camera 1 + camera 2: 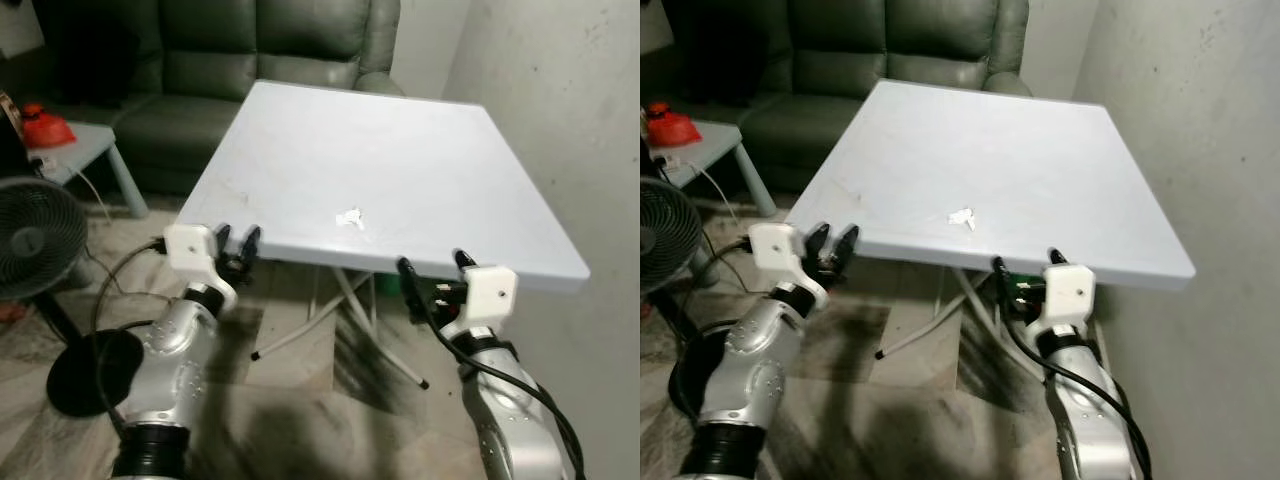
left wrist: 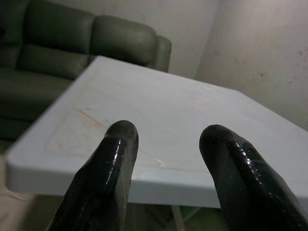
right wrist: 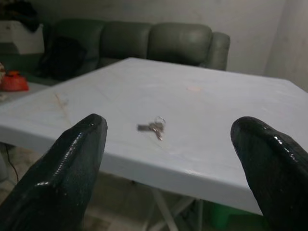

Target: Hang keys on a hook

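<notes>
Keys [image 1: 349, 218] lie on the white table [image 1: 420, 130], close to its near edge, about midway along. Right gripper [image 1: 436, 266] hovers just off that edge, fingers wide apart. Left gripper [image 1: 236, 240] at the near left corner, fingers slightly apart, holding nothing.

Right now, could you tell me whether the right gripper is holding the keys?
No, the keys lie on the white table, apart from the open right gripper.
</notes>
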{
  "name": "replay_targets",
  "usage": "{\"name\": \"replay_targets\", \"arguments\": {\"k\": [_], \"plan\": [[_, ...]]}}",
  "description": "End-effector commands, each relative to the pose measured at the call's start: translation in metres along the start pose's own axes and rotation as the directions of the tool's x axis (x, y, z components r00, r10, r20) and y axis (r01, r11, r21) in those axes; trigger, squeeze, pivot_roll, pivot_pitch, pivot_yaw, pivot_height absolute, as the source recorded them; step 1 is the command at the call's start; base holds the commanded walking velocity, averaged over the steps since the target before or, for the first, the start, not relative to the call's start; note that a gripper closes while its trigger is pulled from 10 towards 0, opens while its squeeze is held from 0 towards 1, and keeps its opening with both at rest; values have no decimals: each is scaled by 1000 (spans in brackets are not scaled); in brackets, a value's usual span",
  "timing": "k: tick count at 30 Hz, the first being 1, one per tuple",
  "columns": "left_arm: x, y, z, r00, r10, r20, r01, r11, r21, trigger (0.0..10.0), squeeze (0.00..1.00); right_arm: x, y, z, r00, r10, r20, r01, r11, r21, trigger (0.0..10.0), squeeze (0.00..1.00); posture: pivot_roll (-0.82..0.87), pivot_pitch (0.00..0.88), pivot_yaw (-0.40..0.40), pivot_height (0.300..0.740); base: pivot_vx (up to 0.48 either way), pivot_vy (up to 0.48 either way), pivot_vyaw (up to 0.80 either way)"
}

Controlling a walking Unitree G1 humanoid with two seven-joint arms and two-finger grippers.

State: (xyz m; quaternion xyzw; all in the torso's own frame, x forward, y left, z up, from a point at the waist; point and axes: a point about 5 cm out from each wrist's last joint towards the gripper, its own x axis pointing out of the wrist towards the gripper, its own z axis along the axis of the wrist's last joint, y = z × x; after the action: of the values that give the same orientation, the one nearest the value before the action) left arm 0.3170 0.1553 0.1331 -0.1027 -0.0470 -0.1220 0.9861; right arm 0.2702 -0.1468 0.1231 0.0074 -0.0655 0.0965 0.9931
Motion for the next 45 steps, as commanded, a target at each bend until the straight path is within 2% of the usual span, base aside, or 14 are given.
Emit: {"name": "replay_targets", "arguments": {"k": [1,30,33,40,45], "plan": [[6,-12,0,999,-38,-3,38,999,-8,10000,0,-2,-9,3,1000,-20,9,21,1000,-18,10000,0,-153,0,-38,724,0,428,0],[7,-12,-1,999,-43,-8,43,999,0,10000,0,-5,-7,0,1000,3,-2,-3,1000,-27,10000,0,-157,0,-39,724,0,422,0],[7,-10,-2,1000,-28,-14,28,999,19,10000,0,-5,-7,0,1000,5,-1,-5,1000,-28,10000,0,-156,0,-41,724,0,0,0],[6,-14,0,999,-42,4,42,999,-11,10000,0,-5,-6,0,1000,12,-2,-12,999,-30,10000,0,-155,0,-41,724,0,0,0],[6,-13,-2,999,-34,-15,34,999,4,10000,0,-5,-5,0,1000,19,-4,-19,999,-30,10000,0,-155,2,-42,724,0,0,0]]}}
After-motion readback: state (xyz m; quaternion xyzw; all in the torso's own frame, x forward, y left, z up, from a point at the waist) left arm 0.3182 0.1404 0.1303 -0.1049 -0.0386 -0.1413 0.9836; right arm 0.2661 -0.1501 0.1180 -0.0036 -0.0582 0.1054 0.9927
